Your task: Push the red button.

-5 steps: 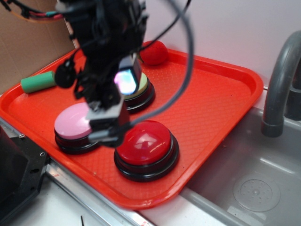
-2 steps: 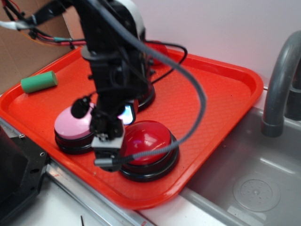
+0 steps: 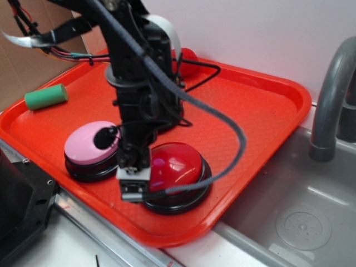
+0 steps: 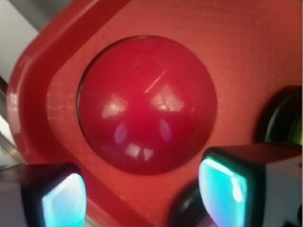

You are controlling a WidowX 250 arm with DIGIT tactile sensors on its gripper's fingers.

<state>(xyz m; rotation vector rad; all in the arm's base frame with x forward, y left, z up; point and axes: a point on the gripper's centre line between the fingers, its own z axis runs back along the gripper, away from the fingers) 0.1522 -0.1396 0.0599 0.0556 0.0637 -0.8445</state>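
With the large glossy red dome button (image 3: 177, 167) sitting on its black ring base near the front edge of the orange plastic tray (image 3: 267, 128), all eyes on one relation: dome directly beneath and just ahead of the black gripper (image 3: 135, 181). Seen from the wrist, dome (image 4: 147, 106) filling the view straight past the two fingertips (image 4: 64, 198), centred between them and a touch forward. Jaws parted, nothing held, glowing pads either side of a clear gap. From the exterior, gripper tip low over the dome's near-left shoulder, overlapping its edge; touching or hovering just above, cannot tell. Round thing, no long axis to fuss over, so approach angle hardly matters; only straight down, with perhaps a slight nudge forward toward the crown. Looks like the closing stretch of the descent, press itself not yet confirmed.

Moving outward: pink-domed round button (image 3: 90, 146) just beside the gripper on its left in the exterior view, close enough to clip if the tip drifts that way. Behind the arm, another black-based button largely hidden. Further back, a red rounded object (image 3: 188, 58) at the tray's far rim. Well apart to the far left, a green foam cylinder (image 3: 46, 96) lying on its side. Off to the right, grey sink basin (image 3: 289, 211) and faucet (image 3: 328, 100), clear of the action.
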